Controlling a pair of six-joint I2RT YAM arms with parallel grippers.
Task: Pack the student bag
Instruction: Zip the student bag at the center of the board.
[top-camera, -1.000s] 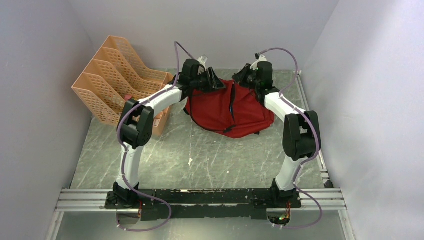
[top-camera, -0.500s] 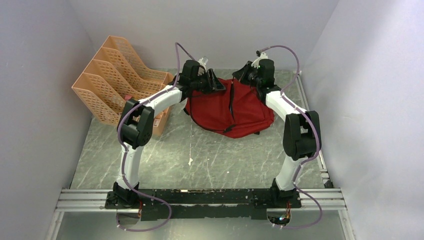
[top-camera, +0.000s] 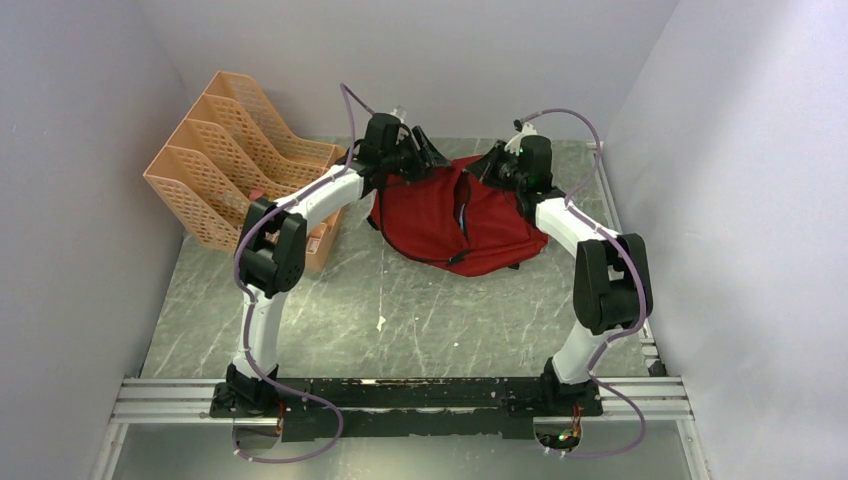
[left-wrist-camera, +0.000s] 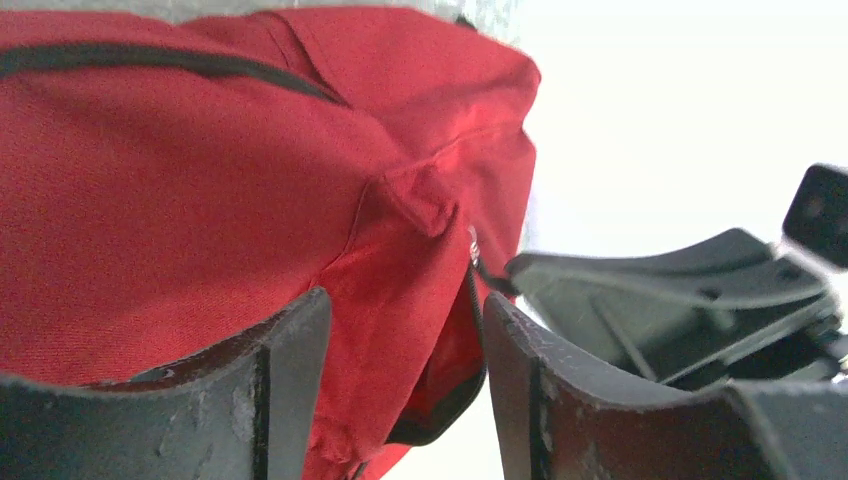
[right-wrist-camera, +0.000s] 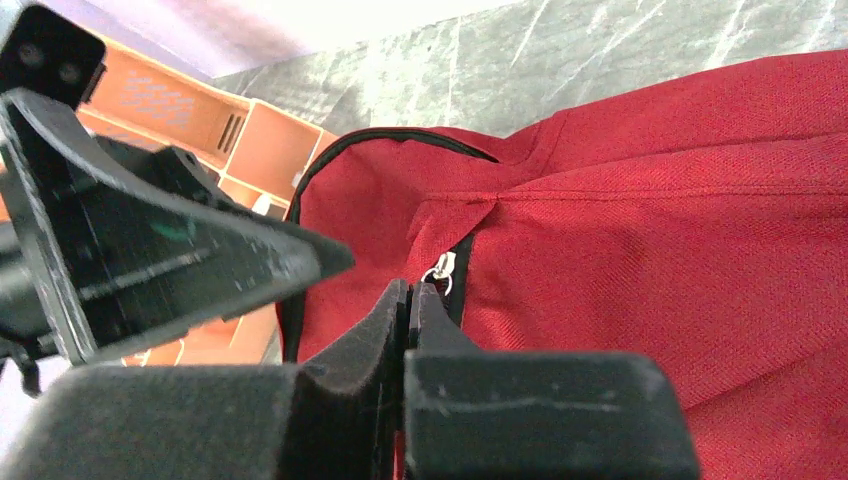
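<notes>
The student bag (top-camera: 455, 215), dark red with black zipper lines, is slumping at the back of the tabletop (top-camera: 330, 300). Both arms are reaching forward, wrists meeting over its top edge. The left fingers (left-wrist-camera: 290, 360) are standing apart, red fabric showing in the gap. The right fingers (right-wrist-camera: 408, 310) are pressing shut just beside the zipper pull (right-wrist-camera: 441, 268). Since a second ago, the right wrist has drawn back slightly.
</notes>
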